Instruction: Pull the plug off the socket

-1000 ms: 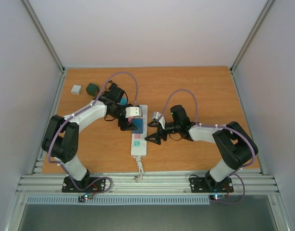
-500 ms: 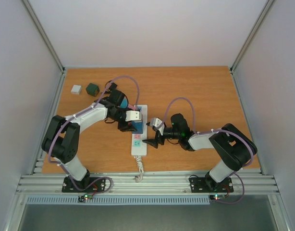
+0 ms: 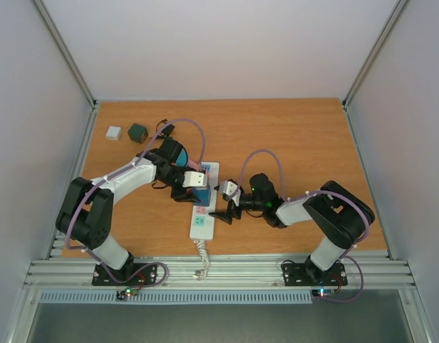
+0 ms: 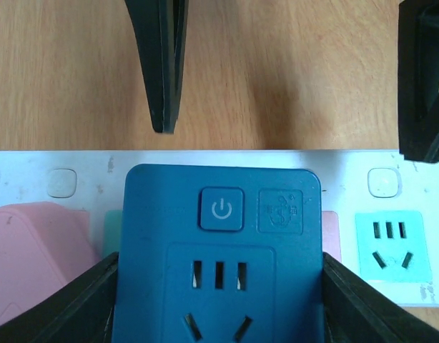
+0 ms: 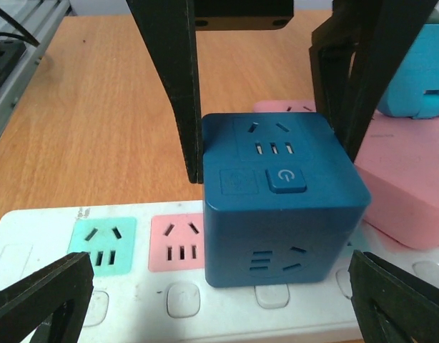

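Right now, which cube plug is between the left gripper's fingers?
The dark blue cube, held by the left gripper; the pink cube beside it and the light blue cube are free.

Overhead plus wrist close-ups of plug point(image 4: 218, 250)

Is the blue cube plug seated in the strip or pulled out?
Seated: the blue cube plug sits flush on the power strip, no gap or prongs showing; the left gripper's fingers press its sides.
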Robot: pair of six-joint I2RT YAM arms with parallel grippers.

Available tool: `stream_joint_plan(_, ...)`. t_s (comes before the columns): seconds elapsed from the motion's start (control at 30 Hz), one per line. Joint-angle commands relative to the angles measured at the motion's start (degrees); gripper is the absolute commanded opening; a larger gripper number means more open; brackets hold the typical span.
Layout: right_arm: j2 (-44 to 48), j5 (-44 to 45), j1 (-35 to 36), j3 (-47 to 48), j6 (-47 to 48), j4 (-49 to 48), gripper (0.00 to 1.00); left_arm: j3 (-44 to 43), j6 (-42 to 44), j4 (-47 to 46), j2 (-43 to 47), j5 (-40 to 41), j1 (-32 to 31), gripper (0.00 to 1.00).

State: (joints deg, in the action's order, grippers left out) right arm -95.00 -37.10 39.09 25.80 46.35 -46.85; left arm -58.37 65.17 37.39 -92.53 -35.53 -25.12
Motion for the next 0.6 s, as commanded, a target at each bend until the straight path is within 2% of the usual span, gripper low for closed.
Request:
stream_joint_plan(0.0,-1.7,1.2,2.1,2.8,2.1,0.2,0.98,1.1,3.1,5.9,2.2,-3.3,-0.3,0.41)
stream_joint_plan(0.17,-2.2,3.5,4.1,2.3,-1.4,-0.2,0.99,2.6,4.6,8.3,3.9,-3.4,-0.3,0.39)
stream_joint_plan(0.33,-5.6,6.4,4.9,-0.1,-3.3,-8.0,0.99,4.5,5.3,8.6,5.9,-2.9,-0.3,0.39)
stream_joint_plan(0.57,-10.5,5.7,5.2,2.8,-4.7,-9.6,0.99,4.5,5.7,8.9,6.2,-3.5,-0.2,0.38)
